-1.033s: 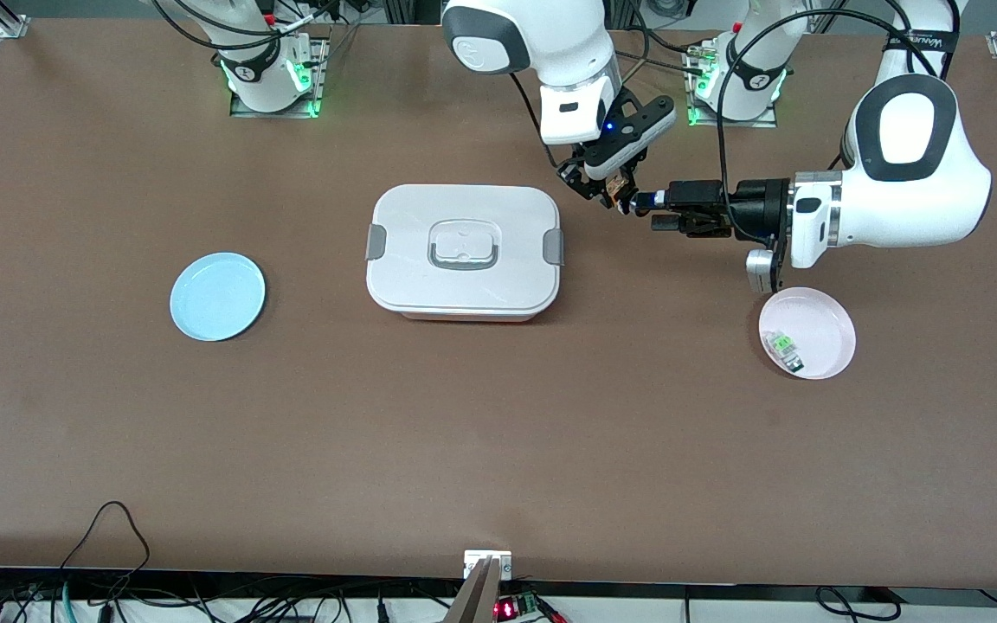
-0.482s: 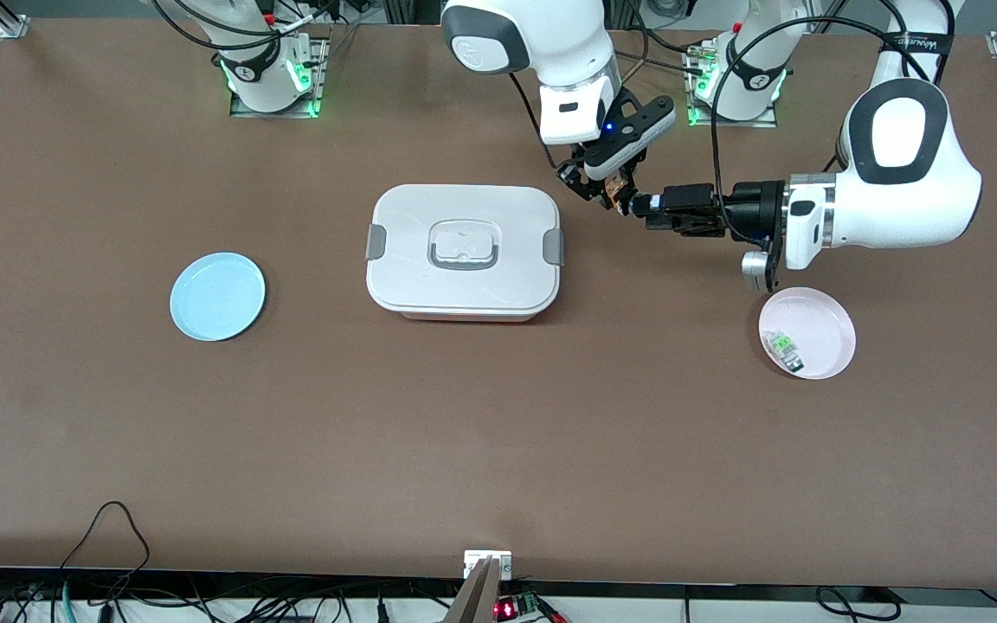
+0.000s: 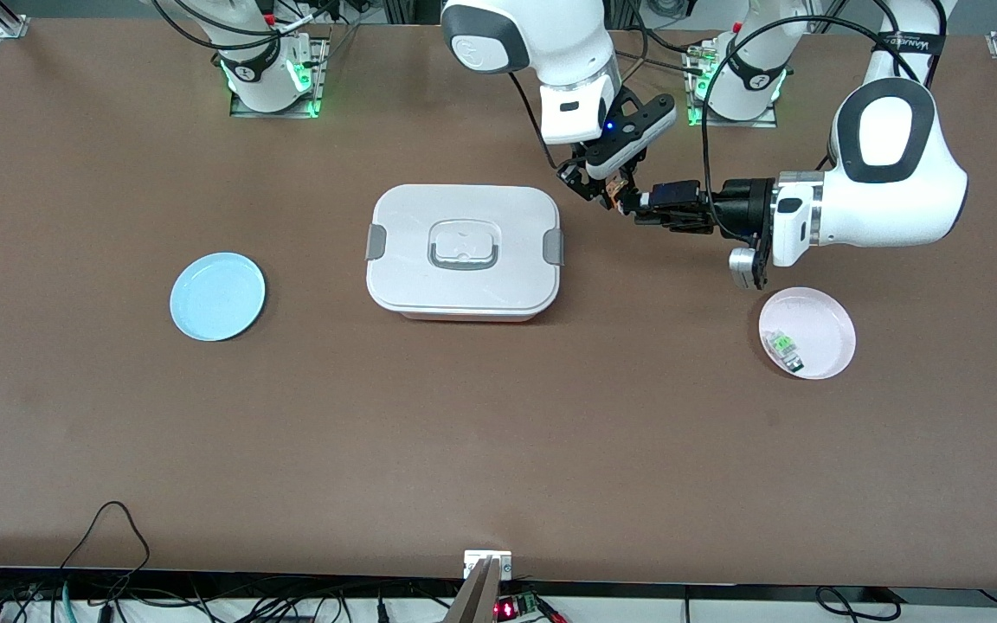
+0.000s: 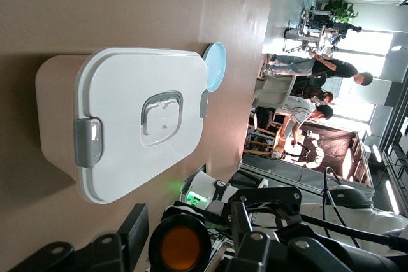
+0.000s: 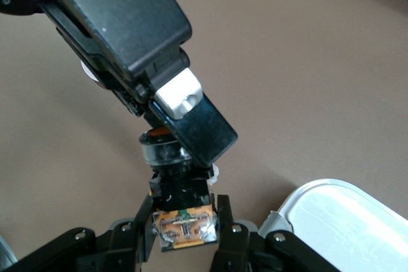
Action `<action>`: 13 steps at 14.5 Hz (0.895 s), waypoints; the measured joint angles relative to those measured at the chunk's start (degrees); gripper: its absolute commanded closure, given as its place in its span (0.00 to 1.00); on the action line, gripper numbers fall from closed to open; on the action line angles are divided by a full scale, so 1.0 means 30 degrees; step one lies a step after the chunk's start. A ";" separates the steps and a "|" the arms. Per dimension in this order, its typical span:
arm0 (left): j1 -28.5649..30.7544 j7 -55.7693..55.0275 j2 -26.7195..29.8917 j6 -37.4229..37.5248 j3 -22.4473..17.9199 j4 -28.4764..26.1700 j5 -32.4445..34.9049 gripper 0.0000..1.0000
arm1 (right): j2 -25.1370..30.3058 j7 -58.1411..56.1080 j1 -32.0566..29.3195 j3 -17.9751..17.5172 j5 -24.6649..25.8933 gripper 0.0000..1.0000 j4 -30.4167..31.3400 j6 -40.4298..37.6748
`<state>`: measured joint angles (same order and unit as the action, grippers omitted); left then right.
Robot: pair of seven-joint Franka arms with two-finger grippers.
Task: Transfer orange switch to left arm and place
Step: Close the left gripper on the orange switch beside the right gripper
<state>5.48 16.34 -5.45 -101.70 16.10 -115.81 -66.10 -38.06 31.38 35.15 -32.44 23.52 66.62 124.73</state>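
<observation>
Your right gripper [image 3: 609, 183] and left gripper [image 3: 637, 206] meet in the air over bare table beside the box [image 3: 464, 252], at the left arm's end of it. Both are at the orange switch [image 5: 182, 221]: right fingers [image 5: 228, 230] pinch its body, and the left's are closing around its round head.

Orange switch [image 4: 180, 249] seen cap-on: round orange button face in a black ring, close to the lens. Black gripper parts flank it; whose fingers hold it, cannot tell. The box [image 4: 137, 122], white with lid on, sits on the brown table [image 4: 127, 4], one grey side clasp [image 4: 88, 143] facing the camera, grey-outlined handle recess [image 4: 162, 113] centred on the lid. A light-blue plate [image 4: 215, 67] shows past the box's edge.
</observation>
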 measured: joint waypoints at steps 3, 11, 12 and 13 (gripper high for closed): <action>-0.0011 0.0002 0.0000 0.0000 0.0052 -0.0164 0.0001 0.47 | 0.0001 -0.0011 0.0007 -0.0018 0.0000 1.00 -0.0001 0.0000; -0.0088 0.0012 0.0064 0.0000 0.0304 -0.0478 0.0004 0.52 | 0.0002 -0.0015 0.0009 -0.0021 0.0000 1.00 -0.0009 0.0001; -0.0085 0.0012 0.0118 0.0000 0.0303 -0.0489 0.0011 0.53 | 0.0013 -0.0015 0.0009 -0.0027 0.0000 1.00 -0.0024 0.0000; -0.0079 0.0012 0.0171 0.0010 0.0302 -0.0499 0.0017 0.53 | 0.0029 -0.0015 0.0009 -0.0034 0.0000 1.00 -0.0034 -0.0001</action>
<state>5.25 16.38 -4.94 -101.67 17.00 -117.31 -66.05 -37.98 31.33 35.18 -32.55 23.52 66.52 124.72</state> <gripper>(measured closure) 0.520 0.595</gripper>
